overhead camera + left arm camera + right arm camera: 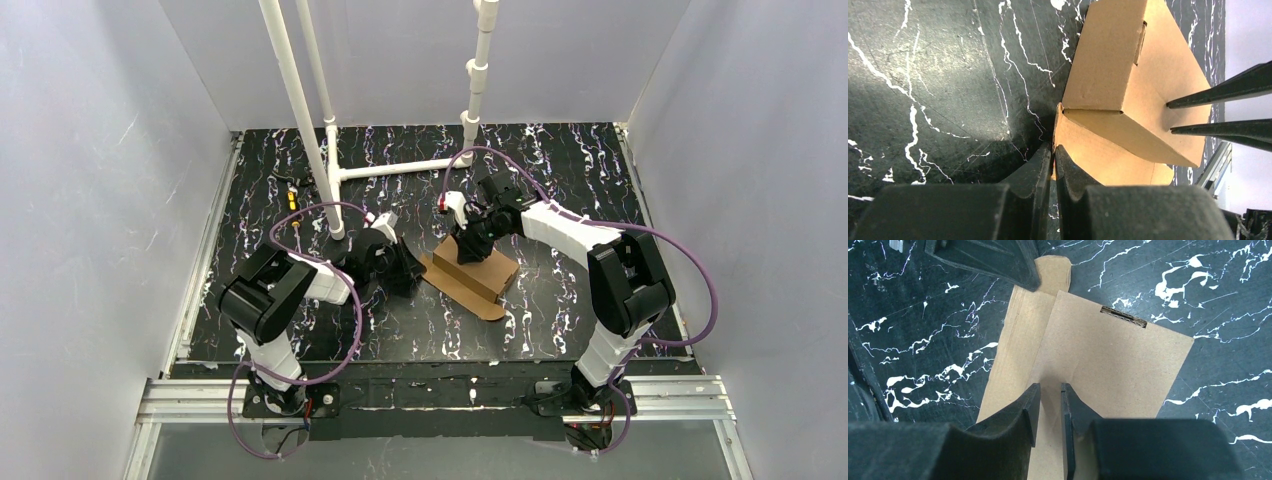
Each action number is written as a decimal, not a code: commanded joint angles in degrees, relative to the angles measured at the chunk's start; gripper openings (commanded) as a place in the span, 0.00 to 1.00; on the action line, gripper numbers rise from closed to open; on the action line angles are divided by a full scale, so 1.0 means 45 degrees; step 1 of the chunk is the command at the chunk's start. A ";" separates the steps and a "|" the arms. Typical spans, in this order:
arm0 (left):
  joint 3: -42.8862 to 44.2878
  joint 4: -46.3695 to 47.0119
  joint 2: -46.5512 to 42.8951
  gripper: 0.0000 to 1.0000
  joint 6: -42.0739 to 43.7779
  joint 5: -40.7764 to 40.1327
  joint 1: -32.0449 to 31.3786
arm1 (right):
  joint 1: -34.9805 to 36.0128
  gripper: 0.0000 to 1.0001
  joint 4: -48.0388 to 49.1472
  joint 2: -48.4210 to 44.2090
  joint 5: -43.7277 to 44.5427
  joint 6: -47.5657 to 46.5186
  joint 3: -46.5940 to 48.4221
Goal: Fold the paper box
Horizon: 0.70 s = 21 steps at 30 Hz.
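The brown paper box (470, 275) lies partly folded on the black marbled table, between the two arms. My left gripper (413, 272) is at its left corner, shut on the edge of a raised flap (1053, 150). A side wall (1108, 55) stands up beyond the flap. My right gripper (470, 245) points down onto the box's flat panel (1108, 365). Its jaws are a narrow gap apart with nothing between them, and its fingertips (1034, 390) touch the cardboard. Its fingers (1218, 90) also show in the left wrist view. The left gripper's finger (993, 260) shows at the top of the right wrist view.
A white pipe frame (330, 130) stands on the table behind the left arm. Small orange items (292, 198) lie at the far left. Grey walls enclose the table on three sides. A metal rail (440, 395) runs along the near edge.
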 commanded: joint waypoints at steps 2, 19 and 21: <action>-0.0232 -0.0353 -0.0730 0.09 0.1035 0.0170 -0.0291 | 0.0004 0.31 -0.1157 0.0081 0.0045 -0.0342 -0.0464; -0.0292 -0.0422 -0.1037 0.10 0.3335 -0.1225 -0.0851 | 0.0004 0.31 -0.1182 0.0195 0.0018 -0.0355 -0.0464; -0.0232 -0.0422 -0.1082 0.10 0.3581 -0.1341 -0.0948 | 0.0004 0.31 -0.1177 0.0231 0.0015 -0.0371 -0.0464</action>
